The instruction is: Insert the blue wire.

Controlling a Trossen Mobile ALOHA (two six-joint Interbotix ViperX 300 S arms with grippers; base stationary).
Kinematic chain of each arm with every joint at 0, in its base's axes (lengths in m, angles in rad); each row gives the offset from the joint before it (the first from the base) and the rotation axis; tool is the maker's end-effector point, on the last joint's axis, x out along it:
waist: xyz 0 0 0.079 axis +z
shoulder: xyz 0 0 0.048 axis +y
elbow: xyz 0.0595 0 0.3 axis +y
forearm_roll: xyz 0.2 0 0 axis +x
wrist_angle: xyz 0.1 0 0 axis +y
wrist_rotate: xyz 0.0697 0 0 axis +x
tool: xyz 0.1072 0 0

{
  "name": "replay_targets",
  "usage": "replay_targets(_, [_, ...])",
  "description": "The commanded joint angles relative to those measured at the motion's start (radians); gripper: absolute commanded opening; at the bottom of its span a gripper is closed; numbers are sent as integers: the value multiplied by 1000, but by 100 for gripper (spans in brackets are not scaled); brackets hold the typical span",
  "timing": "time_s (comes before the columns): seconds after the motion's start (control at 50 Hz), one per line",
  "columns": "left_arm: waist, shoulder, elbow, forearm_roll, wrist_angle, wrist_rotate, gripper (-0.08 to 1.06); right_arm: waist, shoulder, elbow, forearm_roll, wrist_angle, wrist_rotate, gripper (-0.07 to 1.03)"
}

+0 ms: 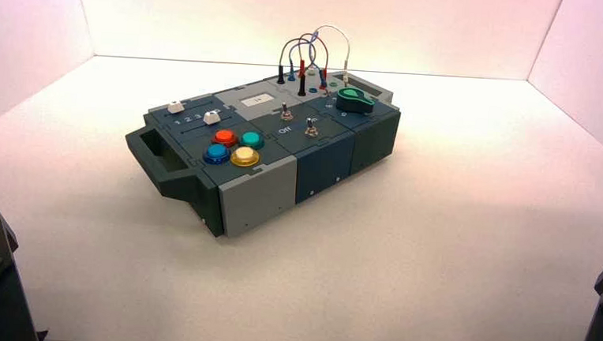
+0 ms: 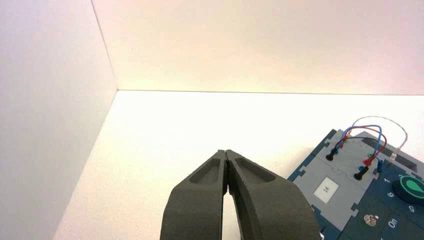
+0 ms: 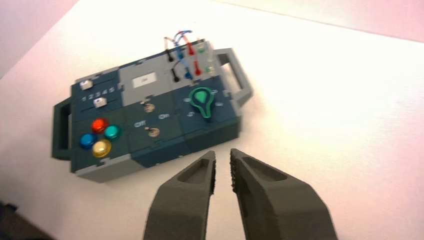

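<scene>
The blue wire (image 1: 293, 53) arches over the socket field at the far end of the box (image 1: 322, 168). One slim blue plug (image 1: 291, 75) stands between a black plug and a red one, and its other blue plug (image 1: 322, 84) stands nearer the knob. The blue wire (image 2: 376, 129) also shows in the left wrist view, and its blue plugs (image 3: 180, 53) in the right wrist view. My left gripper (image 2: 226, 152) is shut and empty, hovering over bare floor left of the box. My right gripper (image 3: 223, 156) is open with nothing between its fingers, held off the box's near side. Both arms sit far from the wires.
On the box are red, black and clear-plugged wires (image 1: 334, 32), a green knob (image 1: 355, 100), two toggle switches (image 1: 311, 128), several coloured buttons (image 1: 234, 147), two white sliders (image 1: 176, 107) and a handle (image 1: 157, 150). White walls enclose the floor.
</scene>
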Motion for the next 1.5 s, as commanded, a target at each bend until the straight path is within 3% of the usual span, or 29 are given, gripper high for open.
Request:
replay_targets(0.02, [-2, -6, -26, -2, -2, 0, -3, 21, 94, -77, 6, -11, -6, 24])
replay_targets(0.26, [-2, -15, -29, -2, 11, 0, -3, 51, 331, -193, 5, 12, -28, 31])
replay_targets(0.48, [0, -34, -29, -2, 15, 0, -3, 107, 540, -318, -8, 37, -98, 31])
replay_targets(0.7, [0, -38, -28, -2, 15, 0, -3, 110, 723, -430, -11, 84, -202, 32])
replay_targets(0.94, [6, -32, -29, 2, 15, 0, -3, 115, 859, -529, -6, 117, -272, 34])
replay_targets(1.2, [9, -12, -31, 2, 15, 0, -3, 117, 951, -621, -11, 117, -307, 37])
replay_targets(1.5, [9, 3, -35, 3, 15, 3, -3, 117, 1052, -724, -14, 118, -316, 37])
